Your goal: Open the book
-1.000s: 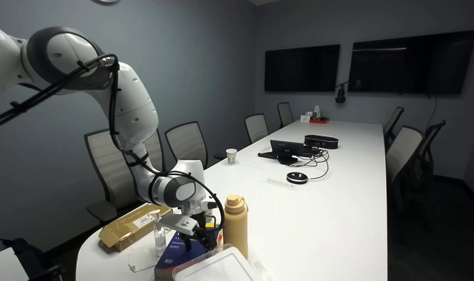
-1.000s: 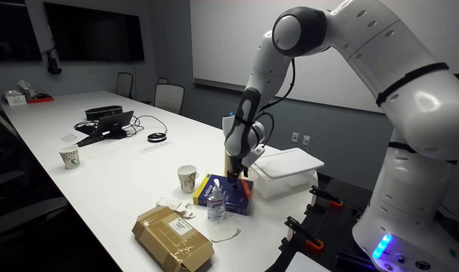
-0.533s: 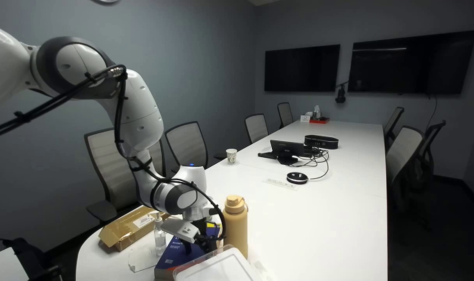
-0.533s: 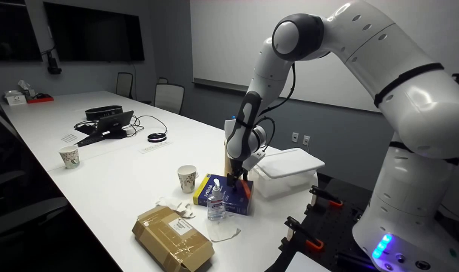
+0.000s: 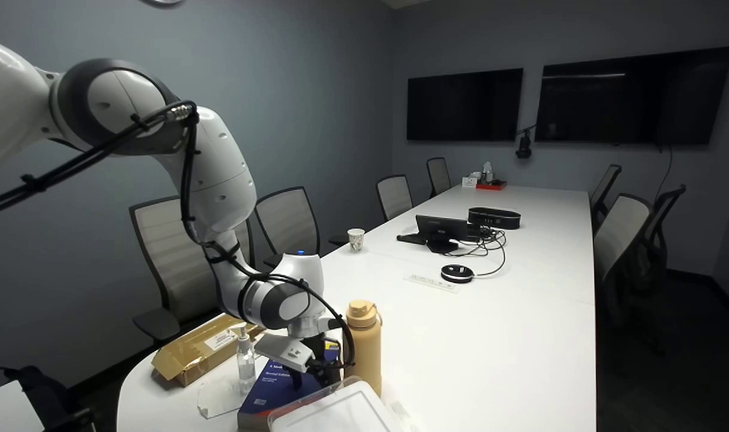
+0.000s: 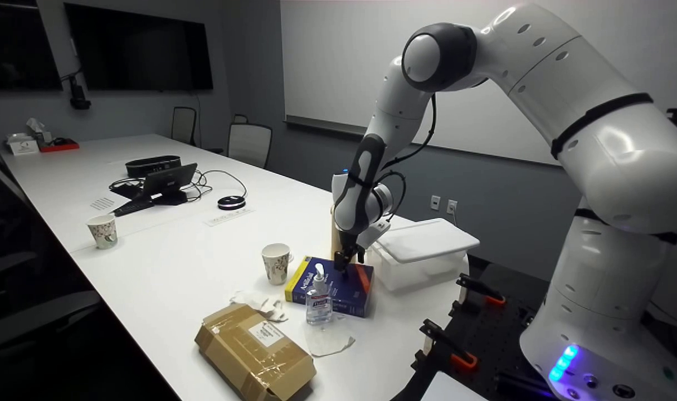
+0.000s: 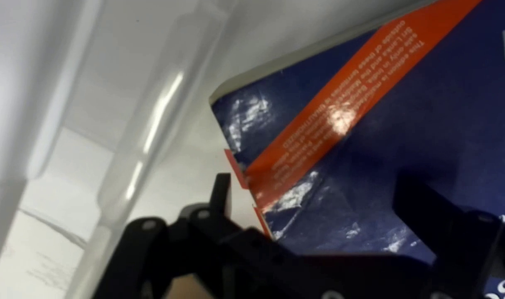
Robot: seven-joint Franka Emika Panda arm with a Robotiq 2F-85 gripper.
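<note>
White table (image 5: 490, 348), one closed blue book (image 7: 373, 145), orange-striped, crinkled, two cups (image 6: 276, 264) (image 6: 103, 231), one tan bottle (image 5: 364, 351), empty gripper (image 7: 314, 185) spread wide

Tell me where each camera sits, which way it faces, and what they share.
An exterior view: near the white container lid, looking down the table to the wall screens; arm enters from the left.
An exterior view: nearest the cardboard box, facing diagonally toward the whiteboard; arm and base at right.
Wrist view: on the arm, close above the book, looking down; fingers apart along the bottom.
All three share the book; both exterior views share the cardboard box and sanitizer bottle.
</note>
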